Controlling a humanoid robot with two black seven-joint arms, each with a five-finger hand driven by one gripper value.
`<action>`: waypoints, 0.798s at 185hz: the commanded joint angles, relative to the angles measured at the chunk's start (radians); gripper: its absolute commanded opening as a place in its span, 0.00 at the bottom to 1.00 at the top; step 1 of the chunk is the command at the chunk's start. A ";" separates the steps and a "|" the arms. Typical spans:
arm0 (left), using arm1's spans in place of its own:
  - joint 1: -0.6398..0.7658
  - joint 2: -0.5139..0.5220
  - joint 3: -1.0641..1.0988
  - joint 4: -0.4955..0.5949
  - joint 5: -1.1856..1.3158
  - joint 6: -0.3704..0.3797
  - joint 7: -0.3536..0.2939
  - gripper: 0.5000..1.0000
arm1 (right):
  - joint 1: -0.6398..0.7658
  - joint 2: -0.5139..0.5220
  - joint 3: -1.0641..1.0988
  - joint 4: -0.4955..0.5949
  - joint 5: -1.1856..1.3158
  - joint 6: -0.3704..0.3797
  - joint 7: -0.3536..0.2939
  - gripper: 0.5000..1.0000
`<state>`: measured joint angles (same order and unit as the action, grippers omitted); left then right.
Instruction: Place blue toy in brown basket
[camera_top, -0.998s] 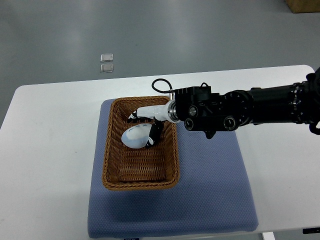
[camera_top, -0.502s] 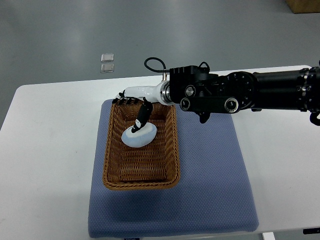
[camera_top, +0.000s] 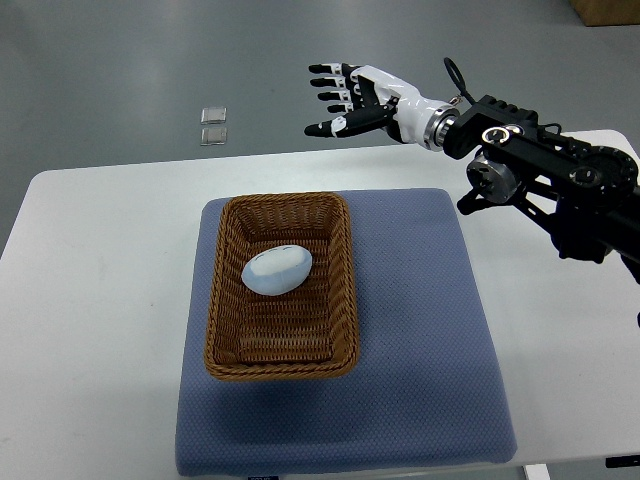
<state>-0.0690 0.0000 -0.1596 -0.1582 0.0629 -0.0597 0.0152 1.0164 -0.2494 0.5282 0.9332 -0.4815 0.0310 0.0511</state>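
Change: right hand has lifted out of the brown woven wicker basket and pulled back beyond the table's far edge | Fingers: spread, holding nothing | Object: pale blue egg-shaped toy lies alone in the basket's far half, on the blue mat | Status: placement looks complete | Left arm: not visible

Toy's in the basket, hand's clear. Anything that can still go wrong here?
1. The blue toy is a smooth egg shape lying loose in the far half of the brown basket; a knock could roll it around inside.
2. The right hand is open, raised beyond the table's far edge. A low return sweep might clip the basket rim.
3. A looped cable sticks up at the wrist and could snag.
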 joint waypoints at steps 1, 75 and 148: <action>0.000 0.000 0.000 0.000 0.000 0.000 0.000 1.00 | -0.088 0.056 0.196 -0.068 0.109 0.020 0.003 0.83; 0.000 0.000 0.000 -0.001 0.002 0.000 0.000 1.00 | -0.213 0.199 0.490 -0.310 0.394 0.173 0.099 0.83; 0.000 0.000 0.000 -0.001 0.000 0.000 0.000 1.00 | -0.312 0.199 0.492 -0.312 0.451 0.346 0.136 0.83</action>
<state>-0.0690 0.0000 -0.1596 -0.1597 0.0635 -0.0598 0.0154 0.7190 -0.0547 1.0201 0.6212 -0.0314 0.3277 0.1869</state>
